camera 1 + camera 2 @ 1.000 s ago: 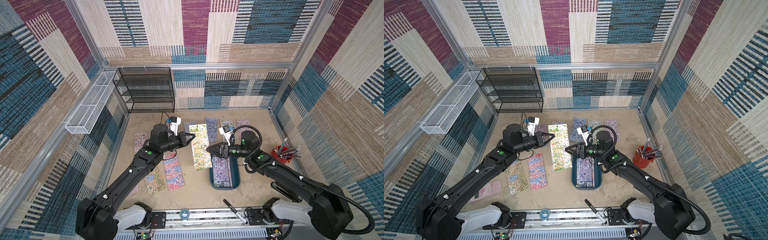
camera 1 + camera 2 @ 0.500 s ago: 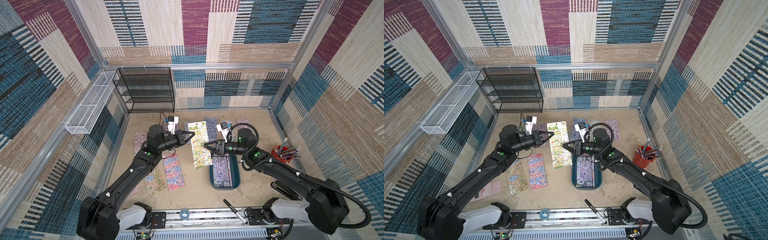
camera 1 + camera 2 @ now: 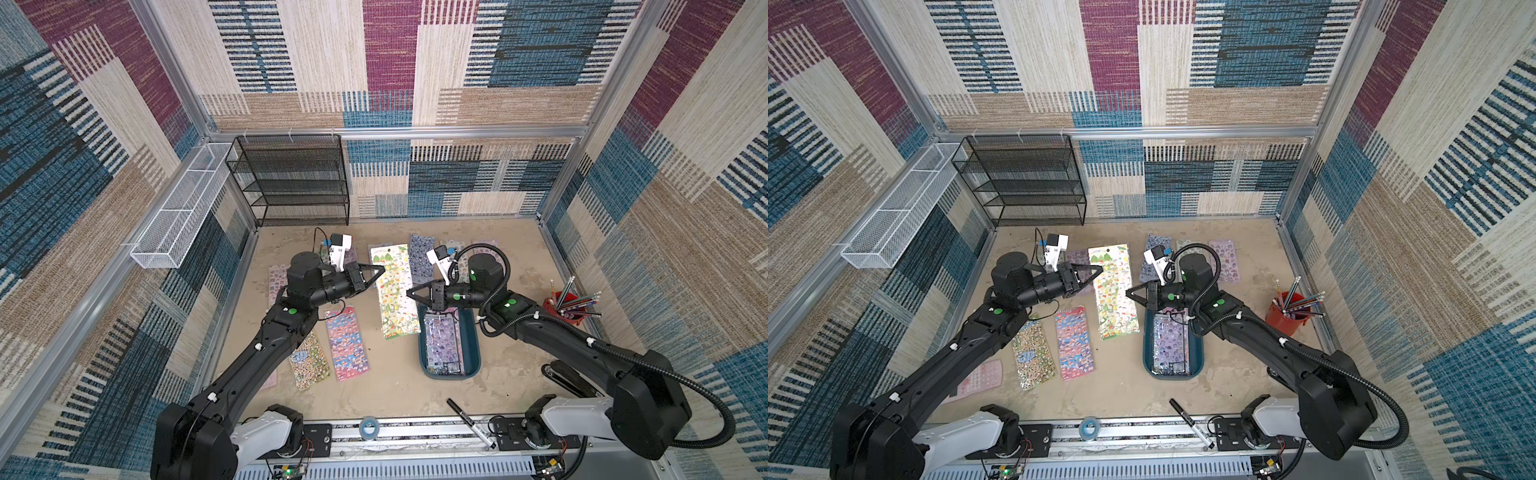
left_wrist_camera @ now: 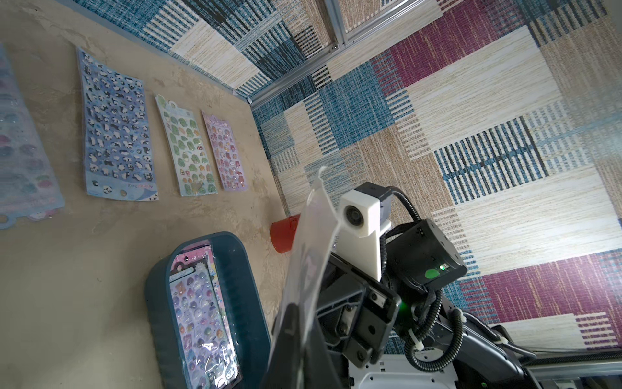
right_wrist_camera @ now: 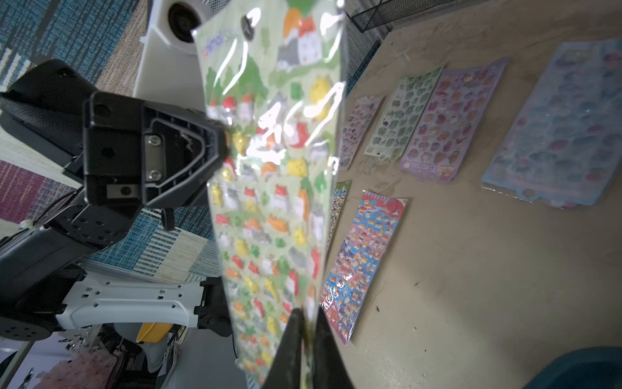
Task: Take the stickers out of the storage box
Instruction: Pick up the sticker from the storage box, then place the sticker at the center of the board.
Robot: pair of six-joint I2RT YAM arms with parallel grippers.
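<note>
A green sticker sheet [image 3: 397, 297] printed with small animals hangs above the table between both grippers. My left gripper [image 3: 382, 269] is shut on its far left edge. My right gripper [image 3: 409, 294] is shut on its right edge, and the right wrist view shows the sheet [image 5: 269, 168] pinched between the black fingers [image 5: 292, 340]. In the left wrist view the same sheet [image 4: 309, 242] stands edge-on. The teal storage box [image 3: 471, 345] sits just right of the sheet, with lilac stickers [image 3: 442, 345] lying flat inside it.
Several sticker sheets lie on the table: a pink-blue one [image 3: 347, 343], a speckled one [image 3: 309, 359], a blue panda one [image 3: 419, 257]. A red pencil cup [image 3: 571, 309] stands right. A marker [image 3: 469, 422] and tape roll [image 3: 369, 426] lie in front. Black mesh rack [image 3: 295, 183] at the back.
My right gripper has shut on the green sheet's edge; its jaws stood apart before. Both grippers stayed almost in place with the sheet.
</note>
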